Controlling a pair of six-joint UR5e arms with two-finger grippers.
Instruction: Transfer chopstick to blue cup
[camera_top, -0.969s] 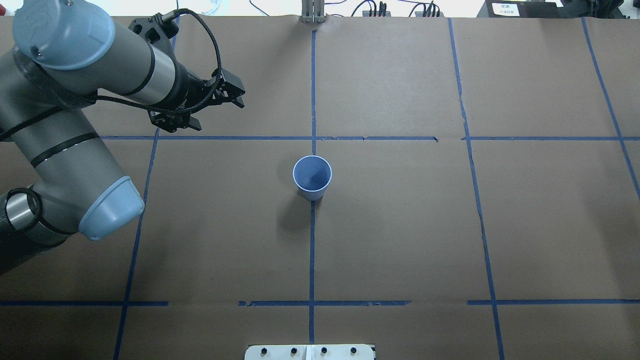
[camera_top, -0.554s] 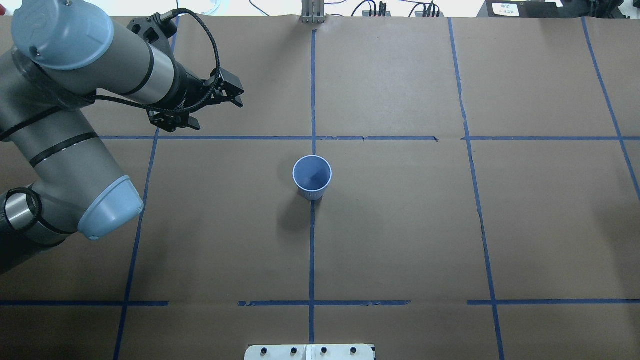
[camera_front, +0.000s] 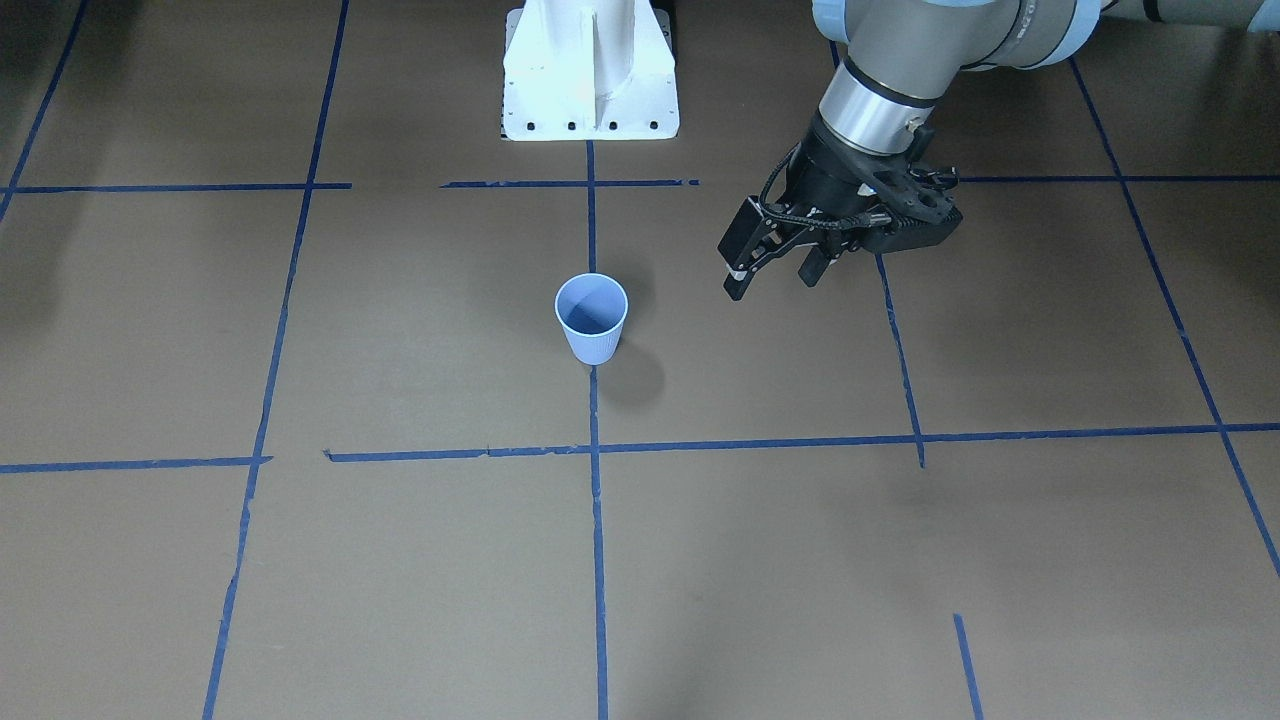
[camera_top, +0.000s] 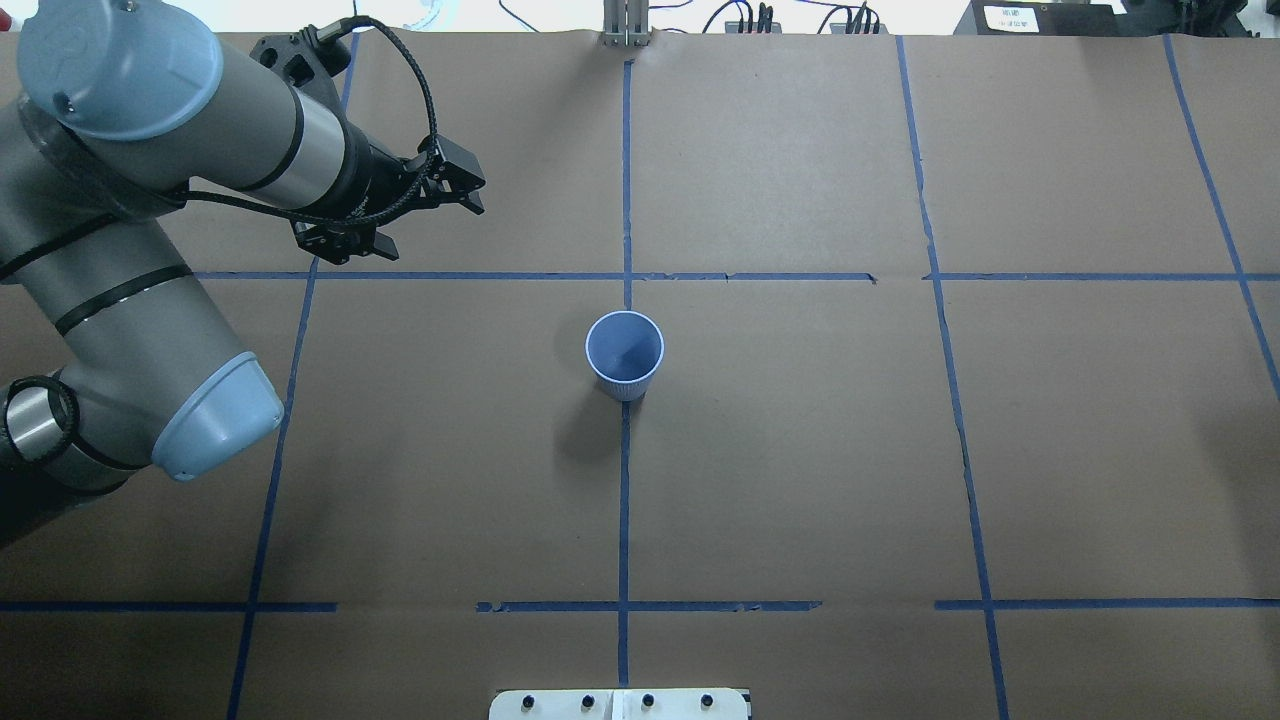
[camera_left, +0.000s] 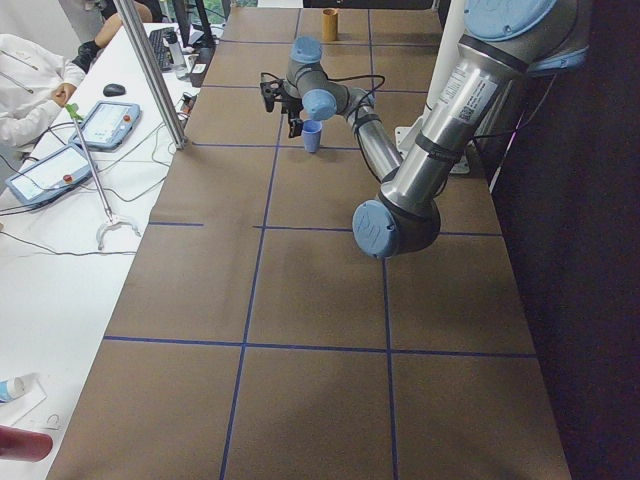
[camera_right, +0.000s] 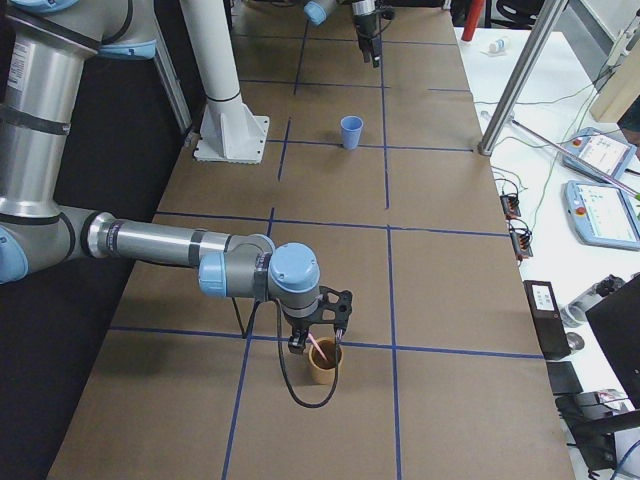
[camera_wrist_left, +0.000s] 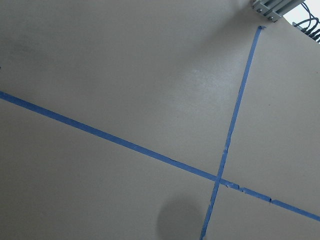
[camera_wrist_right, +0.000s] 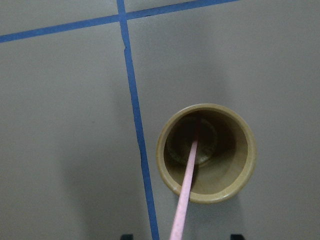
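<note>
The pale blue ribbed cup (camera_top: 624, 355) stands upright and empty at the table's middle, also in the front view (camera_front: 592, 320). The pink chopstick (camera_wrist_right: 186, 190) leans inside a brown cup (camera_wrist_right: 247, 150) at the table's right end, also seen in the right side view (camera_right: 318, 350). My right gripper (camera_wrist_right: 180, 236) hovers right over that brown cup (camera_right: 323, 368). Its fingertips show wide apart at the bottom edge of the wrist view, with the stick between them and untouched. My left gripper (camera_top: 468, 192) is open and empty, above the table, left of and beyond the blue cup (camera_front: 772, 278).
The white robot base (camera_front: 590, 70) is at the near edge. A metal post (camera_top: 625, 25) stands at the far edge. Teach pendants (camera_right: 600, 155) and cables lie on the white bench beyond. Blue tape lines cross the brown paper.
My left arm has hardly moved. The cup has not moved.
</note>
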